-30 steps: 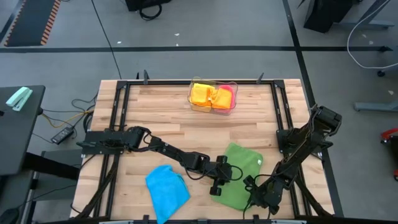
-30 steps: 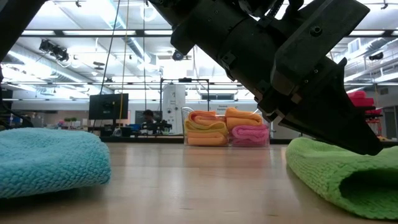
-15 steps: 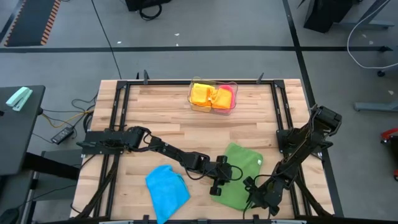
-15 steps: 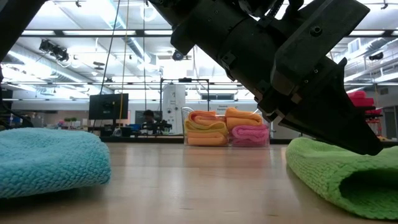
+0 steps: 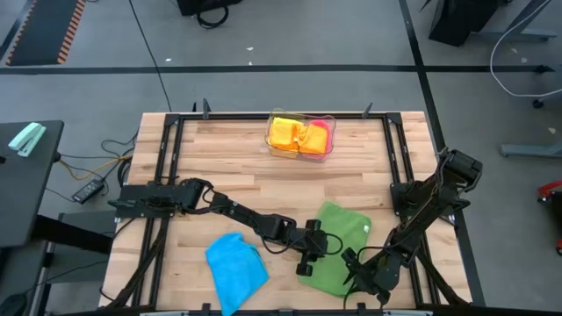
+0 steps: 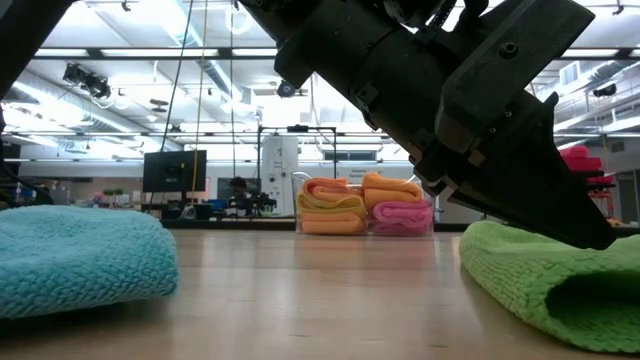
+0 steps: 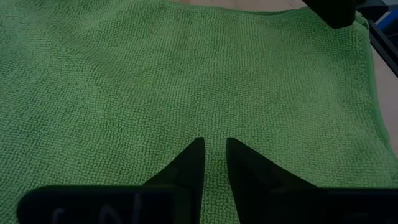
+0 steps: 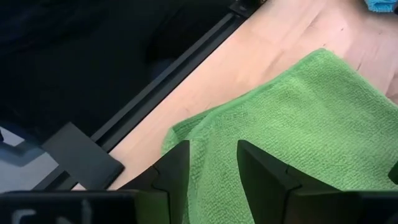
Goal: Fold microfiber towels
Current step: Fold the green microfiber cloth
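Green towel [image 5: 338, 246] is laid flat at the table's near right, pinned by the left gripper [image 7: 214, 163], jaws narrow, at its left edge. A doubled corner is straddled by the part-open right gripper [image 8: 211, 165], presumably for folding.

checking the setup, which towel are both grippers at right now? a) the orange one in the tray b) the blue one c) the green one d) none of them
c: the left gripper and right gripper sit at opposite edges of the green towel, which shows in both wrist views.
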Controlling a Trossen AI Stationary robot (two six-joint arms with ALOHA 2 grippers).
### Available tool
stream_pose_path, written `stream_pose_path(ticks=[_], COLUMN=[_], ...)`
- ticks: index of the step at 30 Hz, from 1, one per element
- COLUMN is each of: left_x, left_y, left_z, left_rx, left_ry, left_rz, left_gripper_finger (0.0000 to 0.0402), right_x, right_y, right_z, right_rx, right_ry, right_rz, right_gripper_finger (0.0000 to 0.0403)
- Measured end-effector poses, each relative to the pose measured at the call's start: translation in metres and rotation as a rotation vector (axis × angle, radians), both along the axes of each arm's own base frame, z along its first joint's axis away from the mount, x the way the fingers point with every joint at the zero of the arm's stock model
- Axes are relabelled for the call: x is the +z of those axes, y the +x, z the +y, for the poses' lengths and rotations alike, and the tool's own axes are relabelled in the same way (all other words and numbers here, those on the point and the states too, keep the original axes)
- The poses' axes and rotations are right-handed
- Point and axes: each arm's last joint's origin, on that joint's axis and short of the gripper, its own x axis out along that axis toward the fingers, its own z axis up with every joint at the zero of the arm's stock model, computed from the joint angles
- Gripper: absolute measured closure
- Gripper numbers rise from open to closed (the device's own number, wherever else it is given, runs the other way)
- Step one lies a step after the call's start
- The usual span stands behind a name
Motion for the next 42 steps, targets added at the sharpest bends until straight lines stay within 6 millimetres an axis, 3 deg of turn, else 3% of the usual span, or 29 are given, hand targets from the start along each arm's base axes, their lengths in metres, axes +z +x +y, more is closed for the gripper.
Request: stream_pose_path(ticks=[9, 18, 23, 30, 36, 42], left_x=[0.0, 0.0, 0.0, 0.0, 0.001, 0.001], left_y=[0.0, 0.0, 0.0, 0.0, 0.0, 0.0], left_z=[0.0, 0.0, 0.0, -0.001, -0.001, -0.001], left_rx=[0.0, 0.0, -0.006, -0.008, -0.009, -0.014], left_ry=[0.0, 0.0, 0.006, 0.007, 0.006, 0.012], left_rz=[0.0, 0.0, -0.003, -0.007, -0.011, -0.013], left_gripper_finger=[0.0333, 0.0327, 0.0334, 0.0329, 0.0329, 0.0334], right_x=[-0.027, -0.028, -0.02, 0.008, 0.025, 0.021], right_y=[0.003, 0.001, 0.001, -0.002, -0.015, -0.02], right_z=[0.007, 0.009, 0.009, 0.005, -0.025, -0.069], right_rx=[0.03, 0.09, 0.092, 0.069, -0.209, -0.609], right_ry=[-0.011, 0.051, 0.075, 0.145, 0.005, -0.172], right_rz=[0.039, 0.121, 0.107, 0.09, 0.142, 0.286], right_gripper_finger=[0.026, 0.026, 0.026, 0.026, 0.026, 0.026])
